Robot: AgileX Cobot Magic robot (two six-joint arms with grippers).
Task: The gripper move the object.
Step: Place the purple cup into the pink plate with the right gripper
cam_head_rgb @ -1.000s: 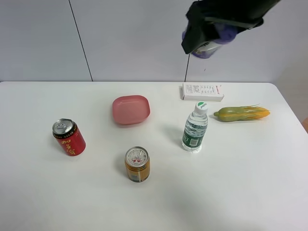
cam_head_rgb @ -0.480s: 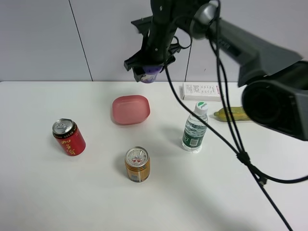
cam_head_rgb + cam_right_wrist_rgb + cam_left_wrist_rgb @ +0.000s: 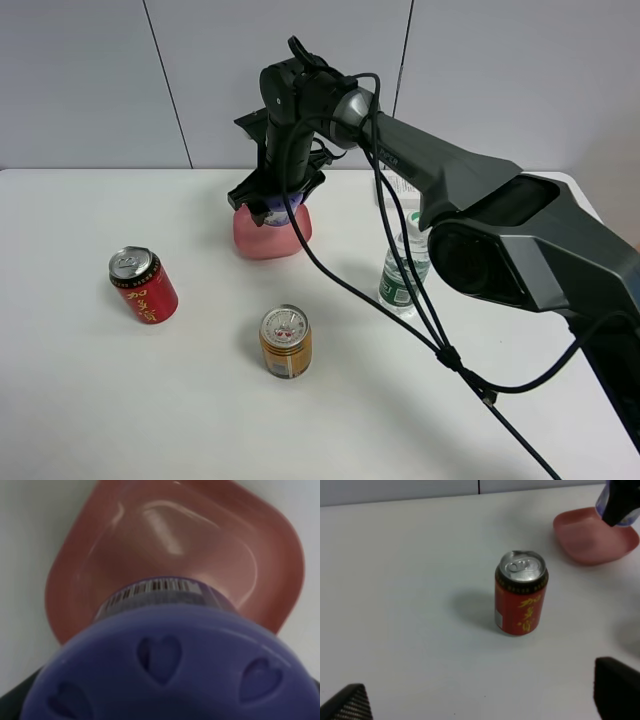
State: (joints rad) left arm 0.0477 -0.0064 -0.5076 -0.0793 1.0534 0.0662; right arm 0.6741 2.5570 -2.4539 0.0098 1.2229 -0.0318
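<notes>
Along the left edge of the white table (image 3: 60, 400), wide bare room from front to back. Next, well in from that edge, the red can (image 3: 143, 286), upright, with open surface on every side. Seen close from the left wrist, with the left gripper (image 3: 482, 700) high over the table in front of it, fingertips (image 3: 615, 687) spread far apart. Further right and nearer the front, the gold can (image 3: 286, 342), upright, well apart from the red can and from the pink bowl (image 3: 262, 240) behind it. Over the rear of that bowl, the right gripper (image 3: 276, 206), pointing down and clamped around the purple-lidded tub (image 3: 170, 665). Lilac lid with heart-shaped dents toward the wrist camera, barcoded body beneath, bowl hollow directly below. Hanging just above the bowl, not resting in it. Rightward, the thick dark-grey arm (image 3: 470, 190) slanting across the high view, black cables looping down in front and hiding much of that side. Behind the cables, a water bottle (image 3: 400, 288), upright, near the bowl yet apart from it. Broad bare tabletop toward the front right, under the cables. Matte white surface throughout, rear edge meeting a pale grey panelled wall (image 3: 80, 80) with thin dark seams.
</notes>
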